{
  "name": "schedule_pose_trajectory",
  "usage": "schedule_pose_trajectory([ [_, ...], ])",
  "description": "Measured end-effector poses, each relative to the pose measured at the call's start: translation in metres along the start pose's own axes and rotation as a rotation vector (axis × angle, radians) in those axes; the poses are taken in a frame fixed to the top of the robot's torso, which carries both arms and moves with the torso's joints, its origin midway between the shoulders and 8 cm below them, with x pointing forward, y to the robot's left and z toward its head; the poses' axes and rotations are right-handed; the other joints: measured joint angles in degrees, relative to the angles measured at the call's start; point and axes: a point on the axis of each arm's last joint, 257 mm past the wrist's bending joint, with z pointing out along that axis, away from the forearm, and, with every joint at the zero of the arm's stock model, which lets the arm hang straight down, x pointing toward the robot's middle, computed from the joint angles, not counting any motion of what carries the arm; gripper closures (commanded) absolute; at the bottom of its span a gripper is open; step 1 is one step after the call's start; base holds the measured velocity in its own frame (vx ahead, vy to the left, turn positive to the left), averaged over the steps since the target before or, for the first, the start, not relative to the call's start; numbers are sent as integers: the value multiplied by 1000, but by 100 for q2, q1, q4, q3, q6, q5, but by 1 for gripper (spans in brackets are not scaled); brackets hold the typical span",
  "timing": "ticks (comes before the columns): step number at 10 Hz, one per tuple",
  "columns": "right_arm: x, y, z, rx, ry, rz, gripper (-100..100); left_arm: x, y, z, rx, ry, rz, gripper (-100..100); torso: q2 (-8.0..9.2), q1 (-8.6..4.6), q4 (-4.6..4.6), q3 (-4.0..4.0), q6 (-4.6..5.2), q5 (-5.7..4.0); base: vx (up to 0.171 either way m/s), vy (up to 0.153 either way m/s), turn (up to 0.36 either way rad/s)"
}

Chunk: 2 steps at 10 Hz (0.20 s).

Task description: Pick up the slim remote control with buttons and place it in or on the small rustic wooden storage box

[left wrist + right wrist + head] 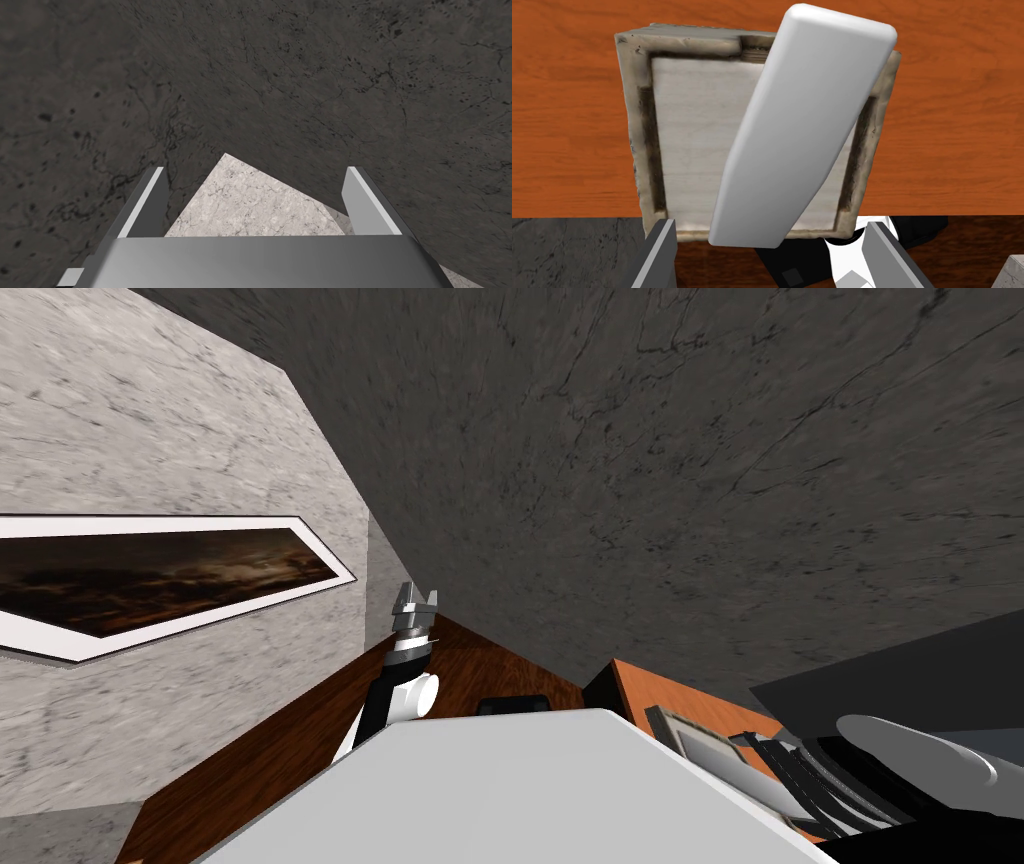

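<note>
Plainly, the white remote (pixel 802 130) lies slantwise across the weathered box (pixel 639 130).

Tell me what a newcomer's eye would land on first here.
The white remote lies slantwise across the open box, which sits on an orange wooden top. The right hand hovers above them, its fingers open and clear of the remote. The left hand is raised near a framed picture, also open.
</note>
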Motion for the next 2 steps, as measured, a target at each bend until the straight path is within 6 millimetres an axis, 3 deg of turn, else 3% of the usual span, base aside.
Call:
schedule_pose_trajectory([
  [2, 0, 0, 0, 0, 0, 0, 0, 0, 0, 0, 0, 0, 0, 0, 0, 0, 0, 0, 0, 0, 0, 0, 0],
])
